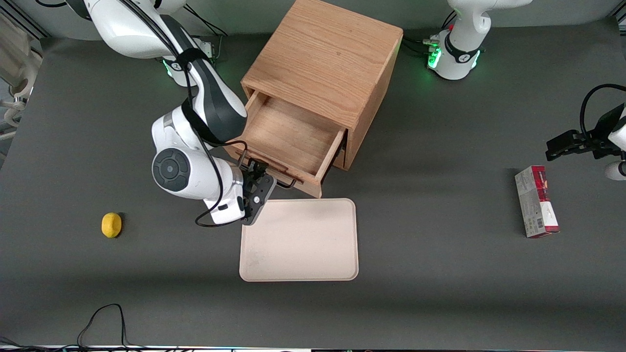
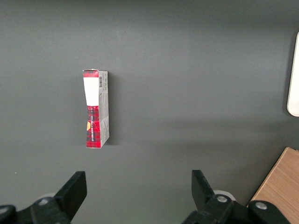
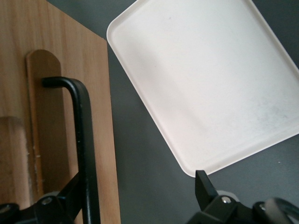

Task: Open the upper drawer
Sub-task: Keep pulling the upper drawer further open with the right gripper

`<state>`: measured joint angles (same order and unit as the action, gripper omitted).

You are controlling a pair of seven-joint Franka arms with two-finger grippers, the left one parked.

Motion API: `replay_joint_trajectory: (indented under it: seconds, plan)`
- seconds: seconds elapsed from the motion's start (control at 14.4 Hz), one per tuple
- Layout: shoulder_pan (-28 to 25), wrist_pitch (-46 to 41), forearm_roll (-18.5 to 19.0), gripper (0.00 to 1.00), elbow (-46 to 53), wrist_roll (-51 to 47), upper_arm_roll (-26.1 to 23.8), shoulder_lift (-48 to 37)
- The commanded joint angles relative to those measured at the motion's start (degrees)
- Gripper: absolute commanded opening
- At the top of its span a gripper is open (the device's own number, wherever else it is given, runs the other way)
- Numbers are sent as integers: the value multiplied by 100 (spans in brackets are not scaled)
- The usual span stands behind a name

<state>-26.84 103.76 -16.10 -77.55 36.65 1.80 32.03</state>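
Observation:
The upper drawer (image 1: 288, 132) of the oak cabinet (image 1: 323, 54) stands pulled well out, and its bare wooden floor shows. Its black wire handle (image 1: 289, 184) is on the drawer front, the end nearest the front camera. My right gripper (image 1: 257, 188) is at that handle, between the drawer front and the tray. In the right wrist view the gripper (image 3: 138, 198) is open, its fingers wide apart. The handle bar (image 3: 84, 135) on the drawer front (image 3: 98, 93) lies just inside one finger (image 3: 70, 193). The other finger (image 3: 204, 186) is over the table. The lower drawer is mostly hidden under the open one.
A cream tray (image 1: 299, 239) lies on the table just nearer the front camera than the drawer, and shows in the right wrist view (image 3: 205, 79). A yellow lemon (image 1: 111, 225) lies toward the working arm's end. A red box (image 1: 535, 201) lies toward the parked arm's end.

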Motion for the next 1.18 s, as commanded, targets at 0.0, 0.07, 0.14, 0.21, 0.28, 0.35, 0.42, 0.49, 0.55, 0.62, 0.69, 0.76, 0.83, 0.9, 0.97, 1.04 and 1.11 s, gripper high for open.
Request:
replay_joint_trajectory:
  seconds: [0.0,0.07,0.14,0.21,0.28,0.35,0.42,0.49,0.55,0.62,0.69,0.76,0.83,0.9,0.97,1.04,1.11]
  plan:
    - [109,4,-174,100,354,176,-31,180]
    - [109,4,-209,100,363,176,-22,180]
    - [135,4,-209,100,372,176,-22,180]
    - [144,4,-218,100,381,176,-22,189]
    - [144,4,-218,100,407,176,-22,198]
    - [153,4,-218,100,416,176,-22,198]
    - [153,22,-218,100,416,176,-22,198]
    - [153,65,-227,100,416,176,-22,207]
    - [153,101,-227,100,416,184,-31,207]
    - [144,110,-227,100,416,176,-31,233]
    - [144,110,-227,100,433,184,-40,242]
    - [144,127,-227,100,442,193,-40,242]
    - [144,179,-236,100,434,202,-40,242]
    - [144,215,-236,100,434,202,-40,251]
    - [144,250,-236,100,434,202,-40,259]
    - [144,294,-236,100,434,211,-48,286]
    - [144,329,-236,100,434,272,-49,295]
